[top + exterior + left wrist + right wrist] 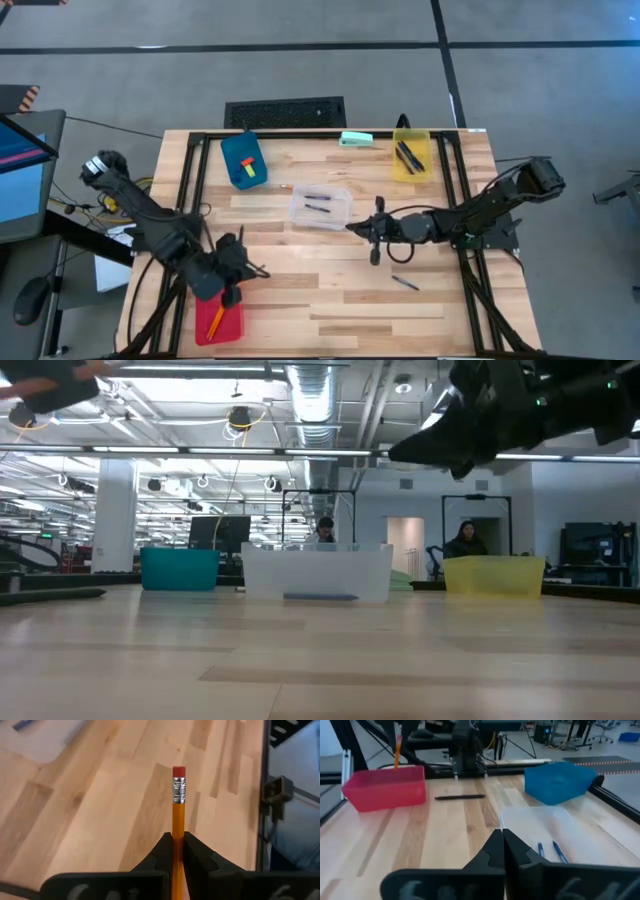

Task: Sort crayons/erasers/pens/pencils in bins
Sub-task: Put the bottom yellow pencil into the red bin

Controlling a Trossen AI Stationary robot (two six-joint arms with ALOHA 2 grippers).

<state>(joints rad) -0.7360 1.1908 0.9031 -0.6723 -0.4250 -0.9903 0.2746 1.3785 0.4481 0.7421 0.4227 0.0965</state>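
My left gripper (173, 836) (232, 290) hovers at the red bin (218, 318) (385, 787) near the table's left near corner, shut on an orange pencil (178, 805) (397, 751). An orange stick (215, 322) shows inside the red bin's outline; whether it is the held pencil, I cannot tell. My right gripper (502, 832) (351, 228) is shut on nothing, above the table just right of the clear bin (320, 208), which holds two blue pens (549, 850). The blue bin (243, 160) holds a yellow and a red eraser. The yellow bin (411, 155) holds dark pens. My left gripper pinches the pencil's shaft (178, 831) between its two fingers, with the shaft running along them. The end with the metal band and red eraser (178, 771) sticks out past the fingertips. In the right wrist view the pencil stands nearly upright over the red bin, lifted clear of the table.
A dark pen (405, 283) lies loose on the wood right of centre, and another (460, 797) lies beside the red bin. A mint-green flat object (355, 139) sits at the far edge. Black frame rails (190, 200) run along the table's left and right sides. People show in the room beyond.
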